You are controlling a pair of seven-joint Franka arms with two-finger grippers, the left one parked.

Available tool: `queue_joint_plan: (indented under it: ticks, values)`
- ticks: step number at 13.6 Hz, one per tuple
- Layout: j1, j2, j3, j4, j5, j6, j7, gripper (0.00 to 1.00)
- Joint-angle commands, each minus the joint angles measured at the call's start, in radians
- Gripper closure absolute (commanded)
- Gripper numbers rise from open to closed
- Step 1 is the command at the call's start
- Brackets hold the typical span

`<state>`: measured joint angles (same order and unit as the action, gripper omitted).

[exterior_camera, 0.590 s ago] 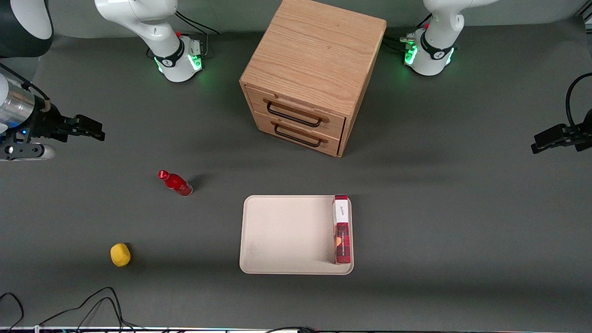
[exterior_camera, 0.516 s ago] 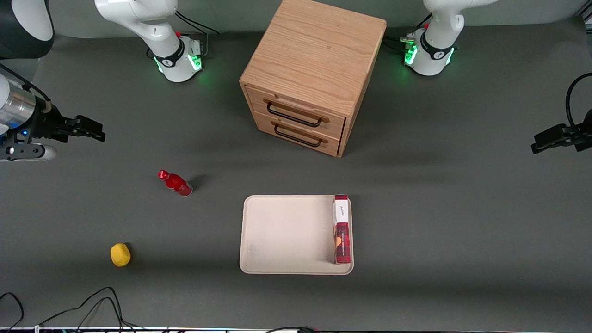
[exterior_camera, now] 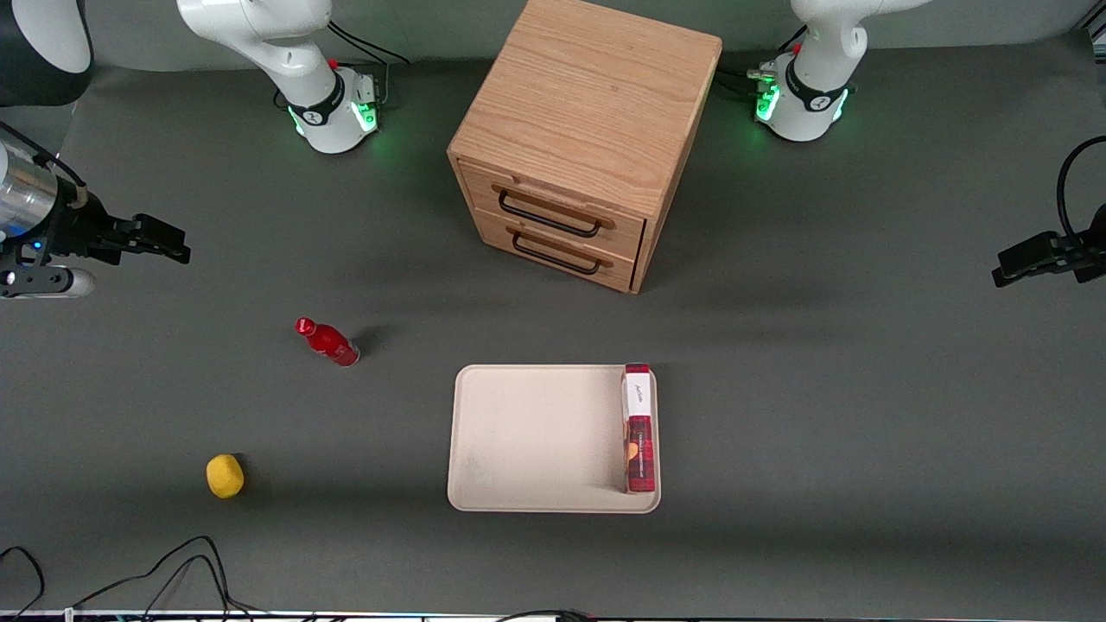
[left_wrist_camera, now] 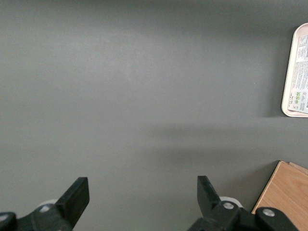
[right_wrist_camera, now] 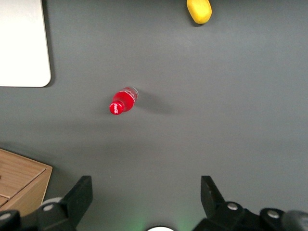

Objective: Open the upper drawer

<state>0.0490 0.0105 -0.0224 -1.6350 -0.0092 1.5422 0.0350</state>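
The front view looks steeply down from high up, with the cabinet (exterior_camera: 586, 142) at 12 o'clock and the tray (exterior_camera: 553, 439) below centre. The right wrist view faces straight down over the gripper (right_wrist_camera: 144, 199), sharing the red bottle (right_wrist_camera: 123, 101), yellow object (right_wrist_camera: 199, 10) and tray corner (right_wrist_camera: 24, 45). The left wrist view looks down likewise, catching the tray edge (left_wrist_camera: 290, 72).

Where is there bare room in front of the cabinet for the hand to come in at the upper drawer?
The mat between the cabinet and the tray is bare, facing the closed upper drawer. More bare mat lies between the red bottle and the cabinet. The open hand hovers at the working arm's end. The tray's edge toward the parked arm holds a red box.
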Motion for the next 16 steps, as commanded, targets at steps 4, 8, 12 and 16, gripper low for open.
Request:
queue_joint_plan:
  ticks: [4,8,12,16]
  values:
    - [0.028,0.037,0.161,0.081,0.000,0.013,-0.018,0.00]
    - [0.032,0.049,0.260,0.093,0.142,0.003,-0.043,0.00]
    - [0.040,0.109,0.344,0.138,0.208,0.013,-0.101,0.00]
    - [0.052,0.265,0.406,0.291,0.210,0.010,-0.339,0.00]
